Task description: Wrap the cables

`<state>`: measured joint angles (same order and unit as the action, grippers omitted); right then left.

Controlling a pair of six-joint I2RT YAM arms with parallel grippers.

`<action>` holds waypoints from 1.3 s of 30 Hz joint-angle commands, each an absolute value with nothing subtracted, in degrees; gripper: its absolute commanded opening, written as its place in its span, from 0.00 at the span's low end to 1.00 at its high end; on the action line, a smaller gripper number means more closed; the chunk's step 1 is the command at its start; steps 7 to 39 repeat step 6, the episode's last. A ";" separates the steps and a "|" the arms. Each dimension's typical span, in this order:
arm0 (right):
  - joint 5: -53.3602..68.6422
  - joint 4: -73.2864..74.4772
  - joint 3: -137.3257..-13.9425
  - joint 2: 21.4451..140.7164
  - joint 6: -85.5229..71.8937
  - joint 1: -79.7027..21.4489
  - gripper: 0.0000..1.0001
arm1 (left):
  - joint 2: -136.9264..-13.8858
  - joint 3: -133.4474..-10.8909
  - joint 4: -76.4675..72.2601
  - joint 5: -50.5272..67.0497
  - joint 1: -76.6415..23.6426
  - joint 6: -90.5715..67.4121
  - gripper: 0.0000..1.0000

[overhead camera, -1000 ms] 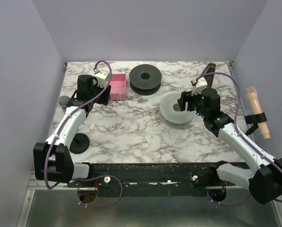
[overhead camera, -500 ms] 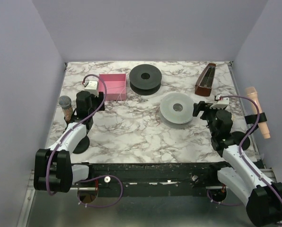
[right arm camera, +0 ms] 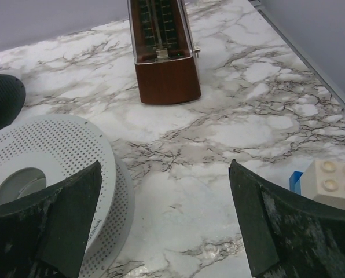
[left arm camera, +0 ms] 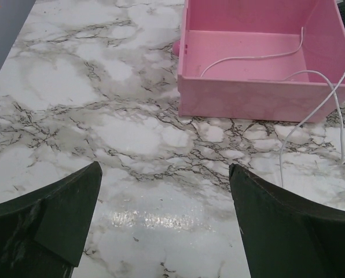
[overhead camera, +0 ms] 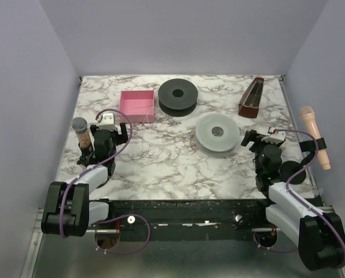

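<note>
Near left on the counter (overhead camera: 161, 165): left claw (left arm camera: 164, 168) spread wide, nothing between its fingers, only bare marble under it. It faces the pink box (left arm camera: 259, 69), which sits just beyond, toward the far side.

Pink box: open top. A thin wire (left arm camera: 259, 57), pale in the left wrist view, lies across its floor. A strand comes over the near wall at the right corner and trails down onto the counter.

Left edge: a grey-headed microphone (overhead camera: 81, 134) stands just left of the left arm.

Near right: right claw (right arm camera: 164, 168) also spread wide and empty, above bare marble. Grey perforated spool (right arm camera: 51, 174) lies just left of it, flat on the counter. A white toy brick (right arm camera: 329, 182) with a blue edge sits by the right finger.

Far right: brown metronome (right arm camera: 162, 52), upright, well beyond the right claw.

Far centre: black spool (overhead camera: 177, 95), flat, just right of the pink box, apart from the grey spool.

Centre: cables (overhead camera: 194, 149), a small dark-red curl on the marble at the near-left rim of the grey spool; touching or just beside, cannot tell. Neither claw touches it.

Right wall: a peach microphone (overhead camera: 314, 136) in a clip.
</note>
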<state>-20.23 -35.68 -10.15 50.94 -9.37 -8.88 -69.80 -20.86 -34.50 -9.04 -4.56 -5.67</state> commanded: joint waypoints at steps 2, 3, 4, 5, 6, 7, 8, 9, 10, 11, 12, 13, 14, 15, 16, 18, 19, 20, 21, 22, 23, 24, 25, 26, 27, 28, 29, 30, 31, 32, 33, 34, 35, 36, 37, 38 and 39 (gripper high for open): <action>-24.61 -45.52 -7.47 53.52 -11.34 -8.17 0.98 | -70.05 -17.93 -44.38 -9.23 -4.22 -5.10 0.99; -24.70 -46.14 -7.47 53.87 -11.51 -8.09 0.98 | -70.14 -17.67 -44.99 -9.49 -4.22 -5.10 0.99; -24.61 -46.66 -7.30 54.31 -11.60 -8.09 0.98 | -70.22 -17.58 -45.26 -9.84 -4.22 -5.18 0.99; -24.70 -47.54 -7.12 54.75 -11.60 -8.00 0.98 | -70.40 -17.67 -45.00 -10.10 -4.22 -5.19 0.99; -24.70 -48.42 -6.95 55.10 -11.43 -7.91 0.98 | -70.49 -17.84 -44.56 -10.28 -4.22 -5.36 0.99; -24.70 -48.42 -6.95 55.10 -11.43 -7.91 0.98 | -70.49 -17.84 -44.56 -10.28 -4.22 -5.36 0.99; -24.70 -48.42 -6.95 55.10 -11.43 -7.91 0.98 | -70.49 -17.84 -44.56 -10.28 -4.22 -5.36 0.99; -24.70 -48.42 -6.95 55.10 -11.43 -7.91 0.98 | -70.49 -17.84 -44.56 -10.28 -4.22 -5.36 0.99; -24.70 -48.42 -6.95 55.10 -11.43 -7.91 0.98 | -70.49 -17.84 -44.56 -10.28 -4.22 -5.36 0.99; -24.70 -48.42 -6.95 55.10 -11.43 -7.91 0.98 | -70.49 -17.84 -44.56 -10.28 -4.22 -5.36 0.99; -24.70 -48.42 -6.95 55.10 -11.43 -7.91 0.98 | -70.49 -17.84 -44.56 -10.28 -4.22 -5.36 0.99; -24.70 -48.42 -6.95 55.10 -11.43 -7.91 0.98 | -70.49 -17.84 -44.56 -10.28 -4.22 -5.36 0.99; -24.70 -48.42 -6.95 55.10 -11.43 -7.91 0.98 | -70.49 -17.84 -44.56 -10.28 -4.22 -5.36 0.99; -24.70 -48.42 -6.95 55.10 -11.43 -7.91 0.98 | -70.49 -17.84 -44.56 -10.28 -4.22 -5.36 0.99; -24.70 -48.42 -6.95 55.10 -11.43 -7.91 0.98 | -70.49 -17.84 -44.56 -10.28 -4.22 -5.36 0.99; -24.70 -48.42 -6.95 55.10 -11.43 -7.91 0.98 | -70.49 -17.84 -44.56 -10.28 -4.22 -5.36 0.99; -24.70 -48.42 -6.95 55.10 -11.43 -7.91 0.98 | -70.49 -17.84 -44.56 -10.28 -4.22 -5.36 0.99; -24.70 -48.42 -6.95 55.10 -11.43 -7.91 0.98 | -70.49 -17.84 -44.56 -10.28 -4.22 -5.36 0.99; -24.70 -48.42 -6.95 55.10 -11.43 -7.91 0.98 | -70.49 -17.84 -44.56 -10.28 -4.22 -5.36 0.99; -24.70 -48.42 -6.95 55.10 -11.43 -7.91 0.98 | -70.49 -17.84 -44.56 -10.28 -4.22 -5.36 0.99; -24.70 -48.42 -6.95 55.10 -11.43 -7.91 0.98 | -70.49 -17.84 -44.56 -10.28 -4.22 -5.36 0.99; -24.70 -48.42 -6.95 55.10 -11.43 -7.91 0.98 | -70.49 -17.84 -44.56 -10.28 -4.22 -5.36 0.99; -24.70 -48.42 -6.95 55.10 -11.43 -7.91 0.98 | -70.49 -17.84 -44.56 -10.28 -4.22 -5.36 0.99; -24.70 -48.42 -6.95 55.10 -11.43 -7.91 0.98 | -70.49 -17.84 -44.56 -10.28 -4.22 -5.36 0.99; -24.70 -48.42 -6.95 55.10 -11.43 -7.91 0.98 | -70.49 -17.84 -44.56 -10.28 -4.22 -5.36 0.99; -24.70 -48.42 -6.95 55.10 -11.43 -7.91 0.98 | -70.49 -17.84 -44.56 -10.28 -4.22 -5.36 0.99; -24.70 -48.42 -6.95 55.10 -11.43 -7.91 0.98 | -70.49 -17.84 -44.56 -10.28 -4.22 -5.36 0.99; -24.70 -48.42 -6.95 55.10 -11.43 -7.91 0.98 | -70.49 -17.84 -44.56 -10.28 -4.22 -5.36 0.99; -24.70 -48.42 -6.95 55.10 -11.43 -7.91 0.98 | -70.49 -17.84 -44.56 -10.28 -4.22 -5.36 0.99; -24.70 -48.42 -6.95 55.10 -11.43 -7.91 0.98 | -70.49 -17.84 -44.56 -10.28 -4.22 -5.36 0.99; -24.70 -48.42 -6.95 55.10 -11.43 -7.91 0.98 | -70.49 -17.84 -44.56 -10.28 -4.22 -5.36 0.99; -24.70 -48.42 -6.95 55.10 -11.43 -7.91 0.98 | -70.49 -17.84 -44.56 -10.28 -4.22 -5.36 0.99; -24.70 -48.42 -6.95 55.10 -11.43 -7.91 0.98 | -70.49 -17.84 -44.56 -10.28 -4.22 -5.36 0.99; -24.70 -48.42 -6.95 55.10 -11.43 -7.91 0.98 | -70.49 -17.84 -44.56 -10.28 -4.22 -5.36 0.99; -24.70 -48.42 -6.95 55.10 -11.43 -7.91 0.98 | -70.49 -17.84 -44.56 -10.28 -4.22 -5.36 0.99; -24.70 -48.42 -6.95 55.10 -11.43 -7.91 0.98 | -70.49 -17.84 -44.56 -10.28 -4.22 -5.36 0.99; -24.70 -48.42 -6.95 55.10 -11.43 -7.91 0.98 | -70.49 -17.84 -44.56 -10.28 -4.22 -5.36 0.99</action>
